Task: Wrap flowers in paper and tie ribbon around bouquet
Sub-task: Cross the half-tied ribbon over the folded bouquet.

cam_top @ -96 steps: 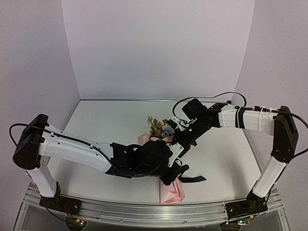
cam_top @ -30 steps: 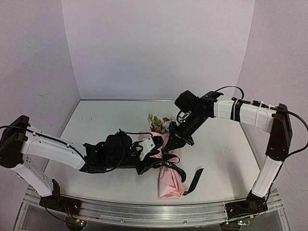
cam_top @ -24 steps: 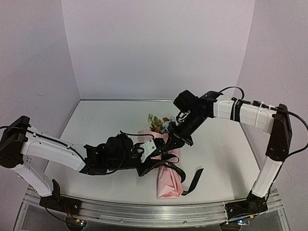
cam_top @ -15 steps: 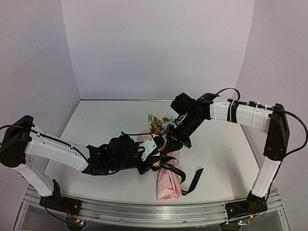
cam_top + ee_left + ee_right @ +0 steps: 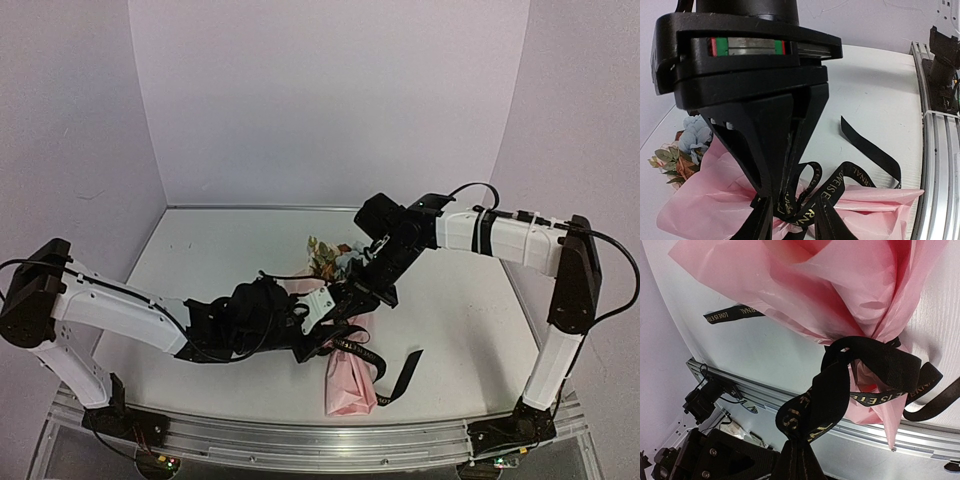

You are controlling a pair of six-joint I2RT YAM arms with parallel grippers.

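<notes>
A pink-wrapped bouquet (image 5: 352, 378) lies on a white table (image 5: 200, 260) between two robot arms. Its narrow tail points toward the arms' bases, and its flowers (image 5: 328, 258), blue, cream and orange-brown, spill from the wide end on the far side. The paper (image 5: 805, 285) is gathered tight at the bouquet's waist, where a black ribbon (image 5: 840, 182) with small gold lettering already circles it in a loose, loopy knot. One free end trails flat on the table just to the right of the bouquet's tail. The left gripper (image 5: 790, 200) reaches in from the bouquet's left and comes down on that waist. Its fingers are parted at the knot and do not yet grip the ribbon, probably about to nip it so the crossing cannot slip and the light cone cannot slide. The right gripper (image 5: 796, 462) sits over the bouquet's waist on the flower side, pressed fully together on a loop of the ribbon that bends slackly from its tips to the knot. Holding it looks meant to cinch the tie. Judging by how things lie, the wrapping is done and the tying is well along, though the knot is not yet snug. A hard pull could tear or crumple the thin paper.
</notes>
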